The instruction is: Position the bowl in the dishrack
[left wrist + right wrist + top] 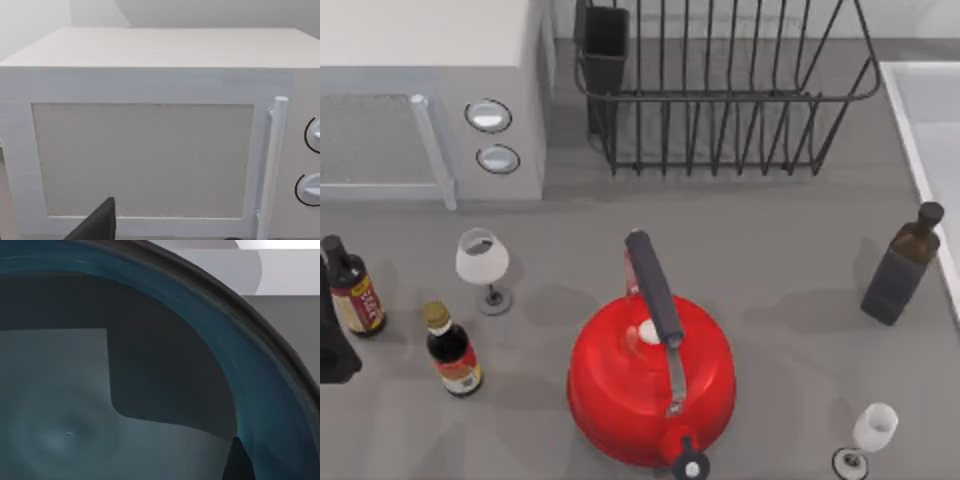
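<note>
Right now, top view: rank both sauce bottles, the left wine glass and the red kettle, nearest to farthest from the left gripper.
From the left gripper:
1. Black-capped sauce bottle, left edge.
2. Yellow-capped sauce bottle, lower left.
3. Wine glass, mid-left.
4. Red kettle, bottom centre.

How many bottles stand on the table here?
3: two brown sauce bottles with red labels at the left, one at the edge, one nearer the kettle; one dark bottle at the right.

left arm [334,340]: matte black, blocky piece at the top view's left edge
left finger [95,225]: black, wedge-shaped, flat-faced
right finger [239,460]: dark, tapering tip
</note>
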`<state>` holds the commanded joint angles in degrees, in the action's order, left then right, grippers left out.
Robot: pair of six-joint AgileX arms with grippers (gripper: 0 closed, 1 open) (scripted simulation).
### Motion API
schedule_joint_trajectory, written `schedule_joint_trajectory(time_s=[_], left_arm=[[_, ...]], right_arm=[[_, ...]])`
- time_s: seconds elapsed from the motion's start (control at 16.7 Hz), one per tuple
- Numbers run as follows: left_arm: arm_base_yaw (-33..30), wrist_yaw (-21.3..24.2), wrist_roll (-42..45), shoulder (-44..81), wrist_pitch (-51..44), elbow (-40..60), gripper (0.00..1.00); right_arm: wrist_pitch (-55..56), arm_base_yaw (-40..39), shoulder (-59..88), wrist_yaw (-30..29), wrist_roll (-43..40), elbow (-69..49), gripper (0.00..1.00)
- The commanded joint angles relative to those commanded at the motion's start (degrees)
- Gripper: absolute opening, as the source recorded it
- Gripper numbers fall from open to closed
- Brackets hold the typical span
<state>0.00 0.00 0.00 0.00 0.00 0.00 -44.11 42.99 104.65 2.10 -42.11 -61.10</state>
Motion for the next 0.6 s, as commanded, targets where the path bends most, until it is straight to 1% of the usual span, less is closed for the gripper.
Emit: schedule_joint_trajectory(time_s=[0.06,0.12,0.6], left_arm=[[0.0,0.0,0.0,0.0,0.0,0.0,1.0],[0.0,0.0,0.0,0.0,0.0,0.0,1.0],[0.0,0.0,0.0,0.0,0.0,0.0,1.0]], right_arm=[[0.0,0.0,0.0,0.0,0.0,0.0,0.02],[0.0,0.0,0.0,0.0,0.0,0.0,0.0],[-0.1,0.1,-0.2,0.1,0.1,0.1,0.0]])
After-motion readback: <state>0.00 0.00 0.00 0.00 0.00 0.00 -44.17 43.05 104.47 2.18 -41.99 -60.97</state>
